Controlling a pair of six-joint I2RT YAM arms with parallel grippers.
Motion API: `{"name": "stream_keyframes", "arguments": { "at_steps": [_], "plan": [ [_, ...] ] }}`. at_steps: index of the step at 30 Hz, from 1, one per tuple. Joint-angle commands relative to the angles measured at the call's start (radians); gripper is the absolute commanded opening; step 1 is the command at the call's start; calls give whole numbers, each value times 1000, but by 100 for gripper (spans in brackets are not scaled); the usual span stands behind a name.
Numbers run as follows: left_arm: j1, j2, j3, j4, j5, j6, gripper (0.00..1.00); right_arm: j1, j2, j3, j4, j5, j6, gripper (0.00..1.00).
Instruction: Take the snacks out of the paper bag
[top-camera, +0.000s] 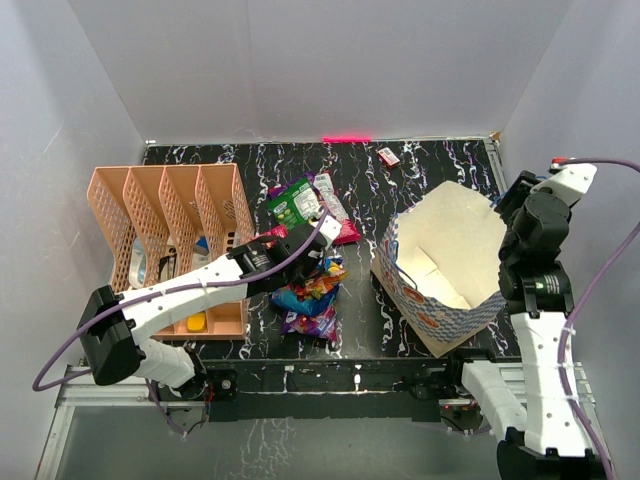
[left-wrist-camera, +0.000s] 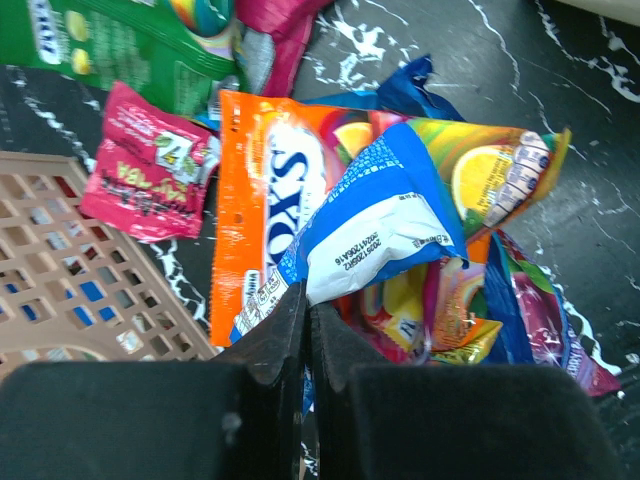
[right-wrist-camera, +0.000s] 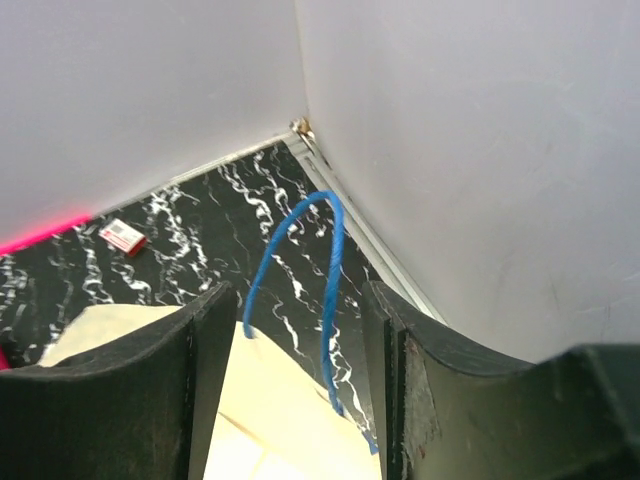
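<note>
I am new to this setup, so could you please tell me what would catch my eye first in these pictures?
A bright heap of snack packets lies in the middle of the table, with the left gripper shut just above it. To the right sits the open paper bag, its white inside showing no packets, and the right gripper hangs open at its far rim with the blue cord handle between its fingers.

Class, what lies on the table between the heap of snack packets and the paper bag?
Nothing. The top view shows only a bare strip of black marbled table separating the snack packets from the paper bag.
</note>
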Motion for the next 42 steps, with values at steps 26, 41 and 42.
{"name": "stream_keyframes", "arguments": {
  "at_steps": [26,41,42],
  "plan": [
    [7,-279,314,67,2,45,88,188,-229,493,-408,-176,109,85],
    [7,-623,412,405,-51,239,98,188,-26,744,-370,-378,86,95],
    [7,-631,414,406,-78,249,99,189,3,754,-356,-395,84,96]
  ]
}}
